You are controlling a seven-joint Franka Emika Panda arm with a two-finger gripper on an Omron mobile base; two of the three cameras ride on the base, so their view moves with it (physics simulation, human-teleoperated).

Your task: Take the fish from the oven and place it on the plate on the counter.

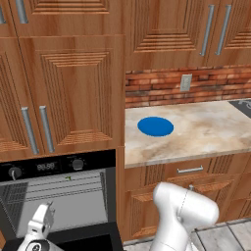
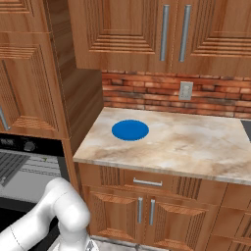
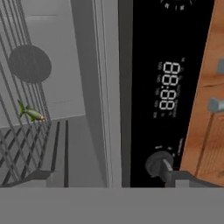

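A: Oven (image 1: 59, 196) is seen open at the left, grey wire rack inside. The fish (image 3: 30, 113) is noted on the rack, toward the back wall. Gripper (image 1: 45, 215) is held before the opening, jaws spread wide, nothing held.

B: Fish is judged light, slender, likely slick; a grip across mid-body is advised. Rightward, the flat round blue plate (image 1: 155, 126) is found near the left edge of the marbled stone counter (image 1: 211, 132).

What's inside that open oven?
Inside the oven sit grey wire racks, with a small greenish fish lying on one. The lower cavity is hidden behind the arm.
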